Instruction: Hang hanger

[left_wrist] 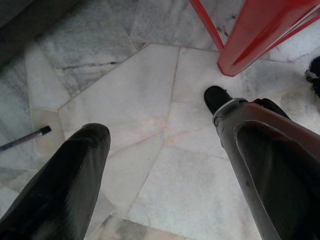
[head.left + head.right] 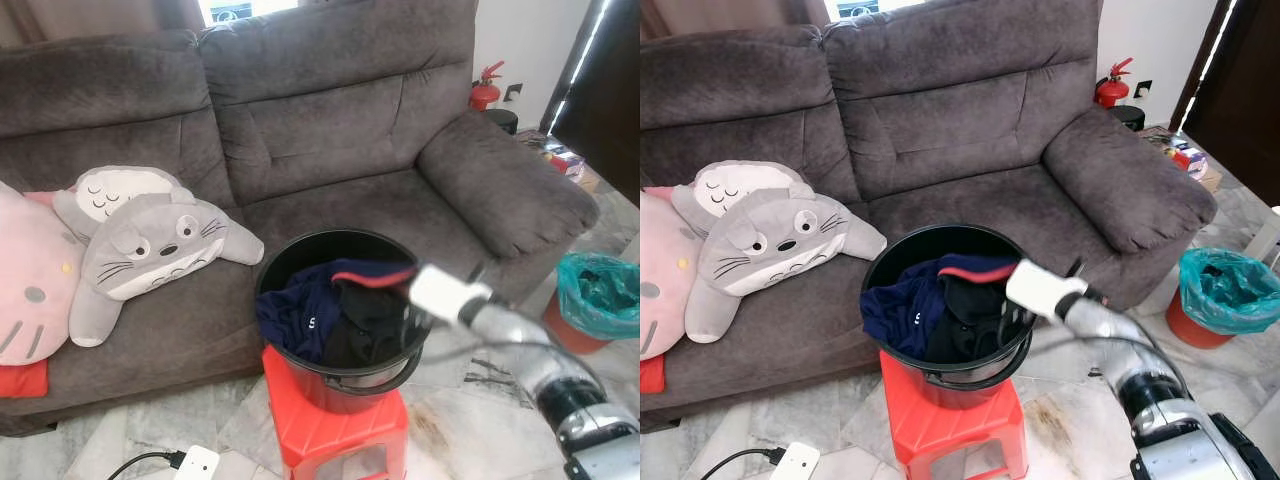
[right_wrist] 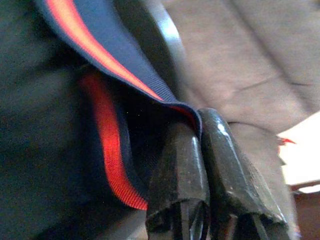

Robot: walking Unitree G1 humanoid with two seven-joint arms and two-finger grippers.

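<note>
Jaws of the right gripper (image 3: 200, 165) are pinched shut on the navy cloth with a red stripe (image 3: 107, 65), inside the round black plastic bucket (image 2: 300, 370). Left gripper (image 1: 160, 165) jaws are wide open above the white marble floor (image 1: 150, 100). Which thing is the hanger, I cannot tell.

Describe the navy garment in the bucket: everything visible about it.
The navy garment looks like soft knit fabric with a red-trimmed edge and a small white mark on its front. It lies crumpled in the black bucket beside darker clothing, one side draped over the rim toward the sofa. The right gripper is shut on its red-trimmed edge, lifted slightly above the pile. The bucket stands on a red stool.
</note>
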